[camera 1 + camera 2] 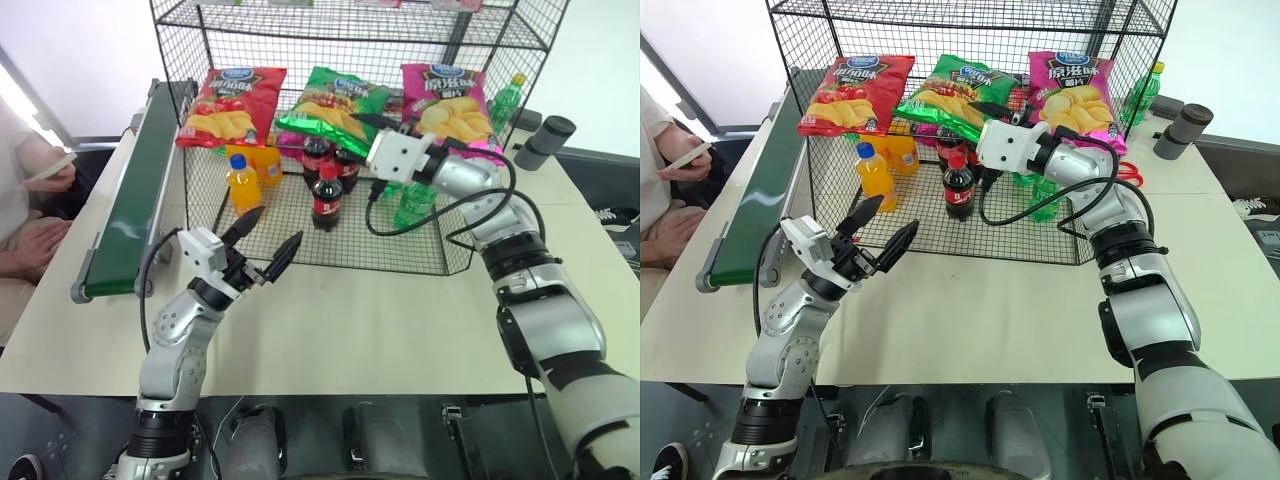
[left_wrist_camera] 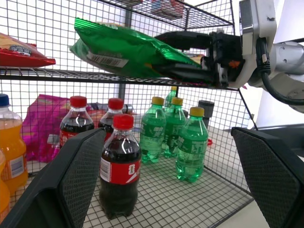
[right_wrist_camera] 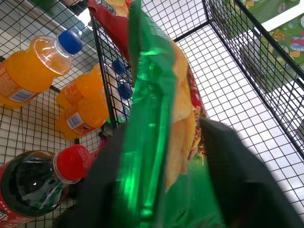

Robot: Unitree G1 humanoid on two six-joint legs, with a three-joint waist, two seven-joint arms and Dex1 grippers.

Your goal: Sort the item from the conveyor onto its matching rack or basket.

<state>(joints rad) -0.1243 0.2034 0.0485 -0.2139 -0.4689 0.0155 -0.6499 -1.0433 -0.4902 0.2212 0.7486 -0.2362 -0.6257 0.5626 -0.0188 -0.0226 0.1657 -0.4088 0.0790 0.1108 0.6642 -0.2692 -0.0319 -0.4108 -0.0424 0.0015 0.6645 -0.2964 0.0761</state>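
left eye view: the green crisp bag (image 1: 335, 108) lies on the upper tier of the black wire rack (image 1: 300, 25), between a red crisp bag (image 1: 230, 105) on its left and a pink crisp bag (image 1: 446, 103) on its right. the right gripper (image 1: 372, 125) reaches into the rack at that tier, its black fingers (image 2: 190, 40) lying above and below the bag's near end. the right wrist view shows the two fingers spread on either side of the green bag (image 3: 152, 128), with the foil running between them; they are gripping it.

the left gripper (image 1: 268, 240) hangs over the white table (image 1: 350, 320) in front of the rack, its two fingers wide apart and holding nothing. the left wrist view looks between those fingers at the lower tier: cola bottles (image 2: 118, 166) with red caps, green bottles (image 2: 190, 149) with yellow caps behind them, and an orange drink bottle (image 2: 7, 142) at the edge.

the dark-green conveyor (image 1: 140, 185) runs along the table's left side, beside the rack, with nothing on the belt. a person sits beyond it at the far left, one hand (image 1: 55, 175) holding a phone.
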